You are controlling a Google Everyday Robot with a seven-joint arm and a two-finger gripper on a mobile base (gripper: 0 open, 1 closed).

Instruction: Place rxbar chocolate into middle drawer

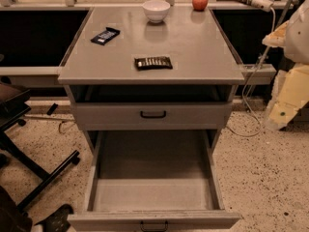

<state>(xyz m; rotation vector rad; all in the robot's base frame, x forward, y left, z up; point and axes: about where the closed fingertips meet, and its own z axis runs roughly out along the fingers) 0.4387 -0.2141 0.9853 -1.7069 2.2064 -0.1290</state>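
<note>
The rxbar chocolate (153,62) lies flat on the tabletop (203,52), near the middle of its front edge, with its long axis parallel to that edge. The middle drawer (153,195) stands pulled open directly below and forward of it. The gripper is in view at the right edge, its jaws stand fully open and the bar lies to the left of them.

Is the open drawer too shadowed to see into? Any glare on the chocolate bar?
Camera view: middle drawer is shaded at the back, but its floor is readable; rxbar chocolate shows no glare; the hand is at the right edge of the frame.
</note>
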